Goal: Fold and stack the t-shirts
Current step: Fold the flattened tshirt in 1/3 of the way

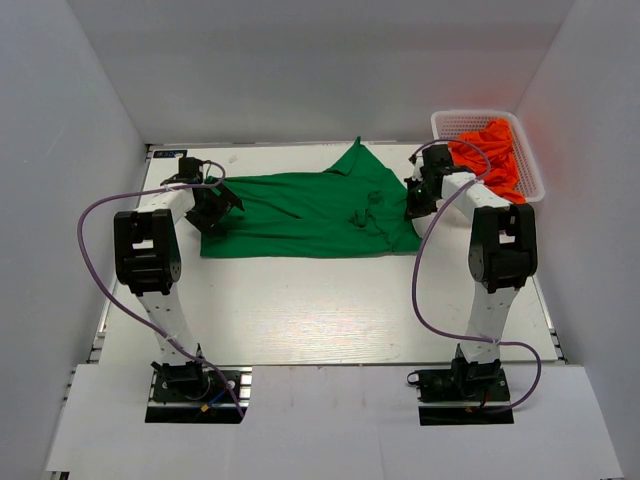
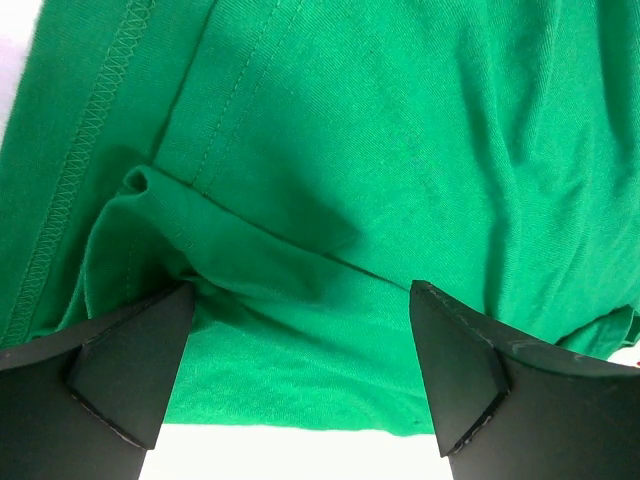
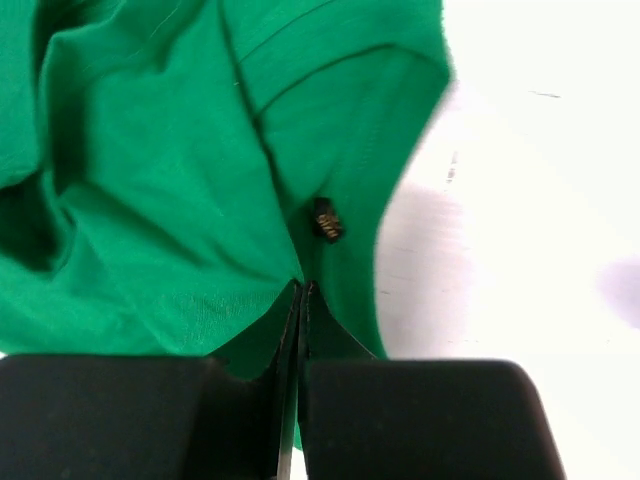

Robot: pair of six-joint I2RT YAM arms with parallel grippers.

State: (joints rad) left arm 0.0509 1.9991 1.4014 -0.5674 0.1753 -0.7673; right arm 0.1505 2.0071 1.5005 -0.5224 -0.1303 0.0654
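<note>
One green t-shirt [image 1: 300, 212], one white table [image 1: 300, 310], two robot arms: left arm [image 1: 148, 250], right arm [image 1: 502, 250]. At two o'clock, one mesh basket [image 1: 445, 120] of orange t-shirts [image 1: 495, 155], their number impossible to tell.

A white table [image 1: 320, 310] stands enclosed by 3 plain pale grey walls [image 1: 320, 60]. A white board [image 1: 330, 420] lies across its near edge. The light is even and diffuse, casting only soft, faint shadows.
</note>
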